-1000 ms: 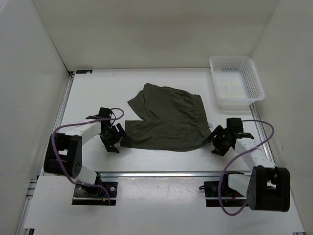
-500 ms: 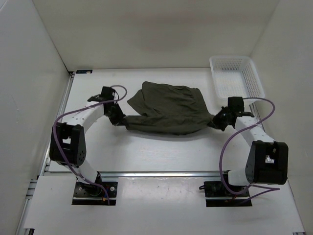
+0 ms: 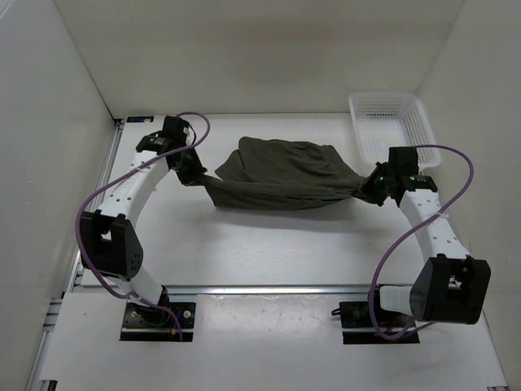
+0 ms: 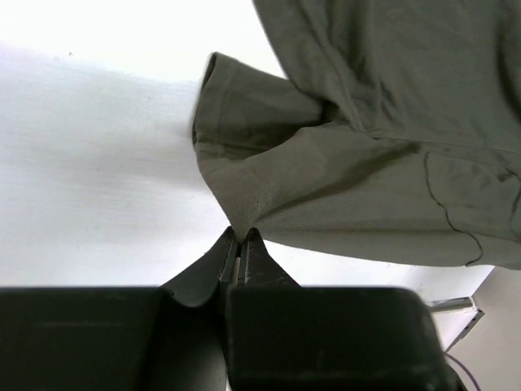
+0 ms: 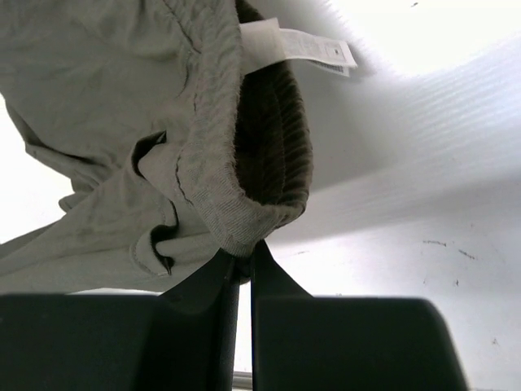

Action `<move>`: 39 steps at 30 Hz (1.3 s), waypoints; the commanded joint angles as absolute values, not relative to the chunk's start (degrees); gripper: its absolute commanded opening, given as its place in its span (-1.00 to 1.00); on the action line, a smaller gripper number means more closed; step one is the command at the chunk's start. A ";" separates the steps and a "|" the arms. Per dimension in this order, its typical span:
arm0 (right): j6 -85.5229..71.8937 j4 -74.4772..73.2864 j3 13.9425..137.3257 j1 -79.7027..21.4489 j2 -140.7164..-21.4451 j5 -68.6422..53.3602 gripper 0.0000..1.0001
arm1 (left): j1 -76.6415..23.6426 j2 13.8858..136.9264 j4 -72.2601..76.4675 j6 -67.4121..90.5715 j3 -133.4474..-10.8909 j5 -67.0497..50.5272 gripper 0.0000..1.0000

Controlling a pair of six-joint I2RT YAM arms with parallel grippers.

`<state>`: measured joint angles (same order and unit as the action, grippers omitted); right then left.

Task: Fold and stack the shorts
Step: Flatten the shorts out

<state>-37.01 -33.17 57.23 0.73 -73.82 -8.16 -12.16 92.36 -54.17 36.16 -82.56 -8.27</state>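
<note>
The dark olive-green shorts (image 3: 281, 175) hang stretched between both arms above the middle of the table, folded over on themselves. My left gripper (image 3: 200, 178) is shut on the shorts' left leg hem, which shows pinched at its fingertips in the left wrist view, where the gripper (image 4: 241, 236) meets the shorts (image 4: 366, 155). My right gripper (image 3: 368, 190) is shut on the ribbed waistband at the shorts' right end. In the right wrist view the gripper (image 5: 242, 259) clamps the shorts (image 5: 122, 122), with a white label (image 5: 297, 45) sticking out above.
A white plastic basket (image 3: 394, 134) stands at the back right corner, just behind my right arm. White walls enclose the table (image 3: 269, 244) on three sides. An aluminium rail (image 3: 269, 288) runs along the near edge by the arm bases.
Both grippers closed on the shorts' near edge and carried it up and toward the back, folding the fabric over. The arms have stretched out farther from their bases.
</note>
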 commanded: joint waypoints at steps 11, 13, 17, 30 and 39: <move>-32.87 -43.86 55.03 1.58 -62.23 -4.92 -1.00 | -11.78 78.14 -62.49 31.03 -75.77 -5.71 -0.79; -32.87 -44.47 54.49 1.58 -61.00 -4.92 -0.97 | -11.78 77.61 -62.49 30.50 -75.07 -6.23 -0.79; -33.57 -40.18 52.91 1.58 -63.09 -6.06 -0.75 | -12.39 83.55 -57.77 30.50 -76.36 -9.83 -0.79; -31.99 -36.56 60.74 1.58 -77.96 -5.90 0.09 | -13.80 100.64 -57.48 28.56 -89.57 -7.74 1.00; -31.46 -36.56 52.92 1.58 -73.56 -4.66 -0.05 | -14.94 97.20 -55.11 29.62 -81.22 -9.83 -0.40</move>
<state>-32.58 -36.69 54.87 1.39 -75.29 -5.67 -14.00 98.65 -56.45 29.65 -83.40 -8.38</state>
